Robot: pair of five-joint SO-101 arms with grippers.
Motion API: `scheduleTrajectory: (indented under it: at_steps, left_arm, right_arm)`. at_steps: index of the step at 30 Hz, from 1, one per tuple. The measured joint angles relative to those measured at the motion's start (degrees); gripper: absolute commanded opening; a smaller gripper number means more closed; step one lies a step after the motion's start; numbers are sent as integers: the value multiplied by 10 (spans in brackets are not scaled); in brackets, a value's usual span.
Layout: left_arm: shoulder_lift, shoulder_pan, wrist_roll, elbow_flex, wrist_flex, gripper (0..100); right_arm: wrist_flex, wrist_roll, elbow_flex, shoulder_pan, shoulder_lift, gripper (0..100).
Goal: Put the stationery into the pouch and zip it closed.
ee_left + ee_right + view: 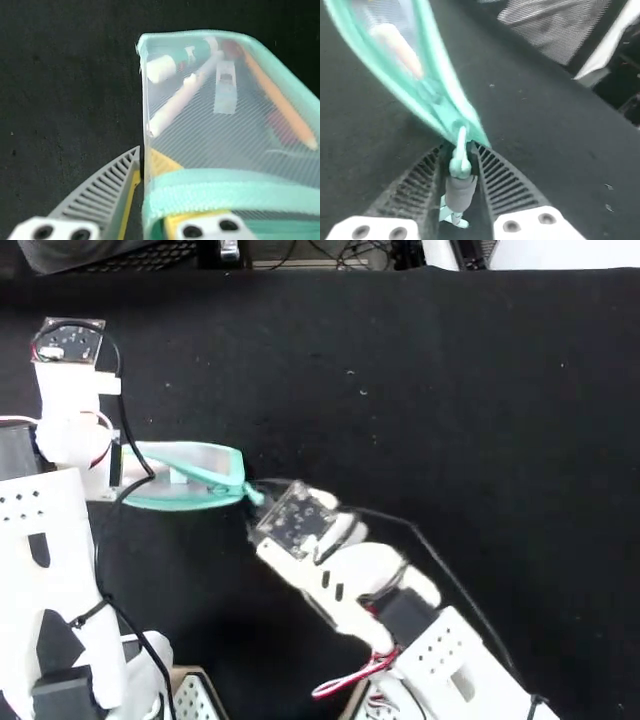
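The translucent pouch (190, 475) with teal trim is held above the black table at the left, with the stationery inside it. In the left wrist view a white pen (180, 97), an orange pencil (275, 95) and a green-and-white marker (175, 60) show through the pouch (225, 140) wall. My left gripper (120, 472) is shut on the pouch's left end, its grey ribbed finger (110, 185) beside the teal trim. My right gripper (258, 508) is at the pouch's right end, shut on the teal zipper pull (460, 162) between its ribbed fingers (505, 175).
Black cloth (450, 420) covers the table, with open room to the right of and behind the pouch. The table's far edge (330, 268) runs along the back, with cables beyond it. A mesh chair back (555, 25) stands past the table.
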Motion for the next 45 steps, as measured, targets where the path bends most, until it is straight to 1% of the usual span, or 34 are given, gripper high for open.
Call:
scheduleTrajectory:
  at_steps: [4,8,13,15,18,21,27,31,33,35,40,45]
  left_arm:
    - [0,0,0,-4,-7,30]
    - [0,4,0,-28,-7,30]
    - [0,4,-1,-69,-6,36]
    - [0,4,-1,-94,-6,88]
    - [0,4,-1,-142,-6,195]
    - [0,4,-2,-184,-6,259]
    - [-7,3,-1,-297,5,233]
    - [-60,3,-1,-341,15,197]
    - [-97,3,-1,-334,15,166]
    - [-136,3,0,-299,15,131]
    - [-233,3,0,-153,13,63]
    - [-316,2,-2,-2,-39,54]
  right_arm:
    - [80,26,-62,19,-34,12]
    - [158,33,-134,19,-49,12]
    - [181,33,-175,19,-33,12]
    - [181,33,-190,19,-13,12]
    - [182,33,-221,19,19,12]
    - [186,33,-257,22,56,12]
    - [186,33,-295,24,112,12]
    - [187,33,-315,24,126,12]
    - [187,33,-331,26,127,12]
    - [187,33,-352,25,127,12]
    - [188,39,-390,27,140,12]
    - [189,62,-428,26,178,12]
